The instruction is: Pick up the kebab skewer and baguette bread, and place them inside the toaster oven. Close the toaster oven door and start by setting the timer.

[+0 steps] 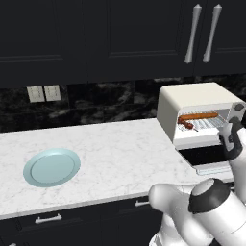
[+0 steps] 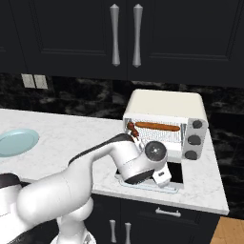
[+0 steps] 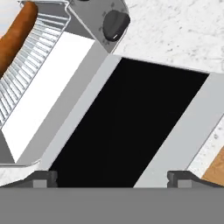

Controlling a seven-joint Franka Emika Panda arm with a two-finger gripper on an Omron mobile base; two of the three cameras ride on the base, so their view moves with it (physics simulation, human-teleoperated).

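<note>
Both foods, the kebab skewer (image 1: 186,125) and baguette bread (image 1: 198,116), lie in the toaster oven (image 1: 192,98); its toaster oven door (image 3: 131,127) hangs open under the gripper (image 3: 113,177), fingers spread wide, timer not set.

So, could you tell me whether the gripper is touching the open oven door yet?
Cannot tell. In the hand view the gripper sits open over the door, fingertips overlapping its frame, but no gap or contact shows plainly.

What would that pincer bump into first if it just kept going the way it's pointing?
Most likely the dark glass of the toaster oven door, which lies folded down flat right ahead of the open pincer. How near it is I can't judge.
</note>
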